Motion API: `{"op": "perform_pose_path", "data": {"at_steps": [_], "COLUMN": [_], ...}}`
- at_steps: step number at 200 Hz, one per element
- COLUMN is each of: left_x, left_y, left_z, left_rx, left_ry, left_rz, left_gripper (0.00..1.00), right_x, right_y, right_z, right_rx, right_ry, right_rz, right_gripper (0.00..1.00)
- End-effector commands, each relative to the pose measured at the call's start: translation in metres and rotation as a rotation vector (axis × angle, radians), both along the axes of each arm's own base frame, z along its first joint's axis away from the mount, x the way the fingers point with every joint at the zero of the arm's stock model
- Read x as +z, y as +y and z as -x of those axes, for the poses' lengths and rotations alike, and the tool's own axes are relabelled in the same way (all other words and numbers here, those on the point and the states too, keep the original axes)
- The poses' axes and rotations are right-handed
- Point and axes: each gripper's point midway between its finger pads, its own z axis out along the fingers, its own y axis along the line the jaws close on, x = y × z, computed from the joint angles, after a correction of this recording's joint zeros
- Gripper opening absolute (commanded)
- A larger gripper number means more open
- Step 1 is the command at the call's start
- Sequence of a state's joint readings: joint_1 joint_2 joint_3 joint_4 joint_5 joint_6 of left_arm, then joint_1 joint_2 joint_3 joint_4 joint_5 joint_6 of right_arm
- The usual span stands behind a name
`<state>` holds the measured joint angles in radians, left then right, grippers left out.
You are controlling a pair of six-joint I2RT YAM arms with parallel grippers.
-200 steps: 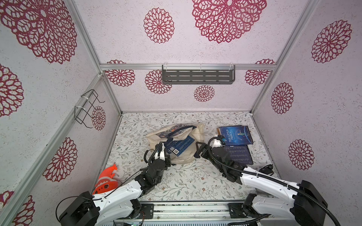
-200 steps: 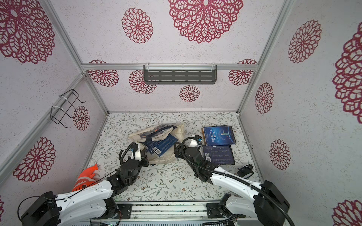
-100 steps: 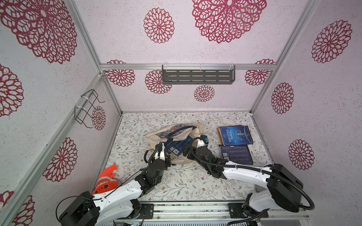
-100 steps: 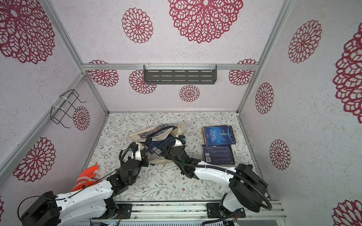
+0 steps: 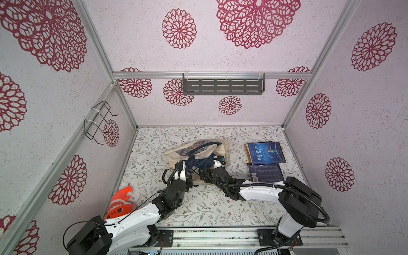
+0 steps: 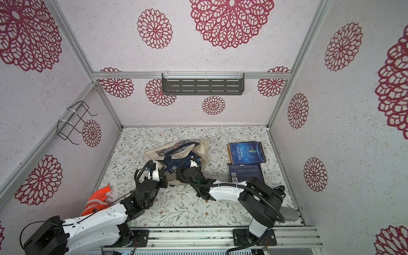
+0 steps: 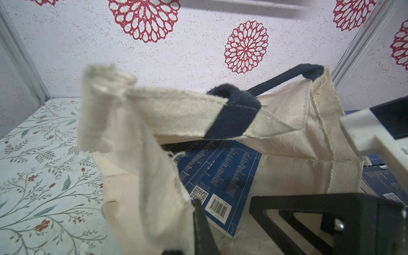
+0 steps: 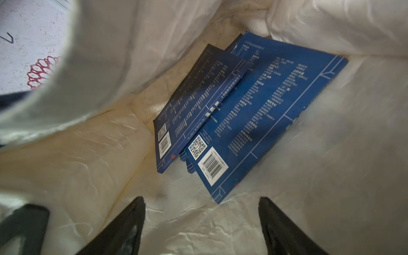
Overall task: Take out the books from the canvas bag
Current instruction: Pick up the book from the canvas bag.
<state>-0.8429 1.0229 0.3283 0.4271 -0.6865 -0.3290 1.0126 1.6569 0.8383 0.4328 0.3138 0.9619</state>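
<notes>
The cream canvas bag (image 5: 223,152) lies on its side mid-table, mouth toward the arms. My left gripper (image 7: 198,205) is shut on the bag's rim cloth (image 7: 141,154) and holds the mouth open; a top view shows it at the mouth's left corner (image 5: 189,177). My right gripper (image 8: 202,203) is open inside the bag, its fingers spread over bare lining just short of the books. Two dark blue books (image 8: 254,114) (image 8: 194,106) with white barcode labels lie overlapped ahead of it. In both top views these books (image 5: 199,163) (image 6: 176,164) show through the mouth.
Two more dark blue books lie on the table's right side, one titled (image 5: 265,152) and one plain (image 5: 263,173). An orange toy (image 5: 120,203) sits front left by the wall. A wire rack (image 5: 99,123) hangs on the left wall, a grey shelf (image 5: 223,85) on the back wall.
My right arm has swung left, away from the books on the table, and its open gripper has gone into the bag's mouth. The left gripper has kept its hold on the rim.
</notes>
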Motion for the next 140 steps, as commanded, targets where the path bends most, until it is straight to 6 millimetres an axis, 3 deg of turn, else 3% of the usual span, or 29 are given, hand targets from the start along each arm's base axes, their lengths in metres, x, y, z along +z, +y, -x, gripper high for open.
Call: {"op": "perform_pose_path", "data": {"at_steps": [1, 92, 140], "left_x": [0.016, 0.017, 0.019], "left_y": [-0.010, -0.010, -0.009], "left_z": [0.001, 0.002, 0.003], "left_rx": [-0.029, -0.029, -0.034], "left_ry": [-0.034, -0.037, -0.041], "left_rz": [0.024, 0.027, 0.035], "left_gripper": [0.00, 0.00, 0.00], "right_x": [0.012, -0.015, -0.017], "right_y": [0.005, 0.011, -0.005], "right_z": [-0.003, -0.005, -0.008], "right_rx": [-0.006, -0.001, -0.079], "right_ry": [-0.032, 0.056, 0.079], "right_rz": [-0.054, -0.049, -0.056], "right_gripper": [0.82, 0.82, 0.81]}}
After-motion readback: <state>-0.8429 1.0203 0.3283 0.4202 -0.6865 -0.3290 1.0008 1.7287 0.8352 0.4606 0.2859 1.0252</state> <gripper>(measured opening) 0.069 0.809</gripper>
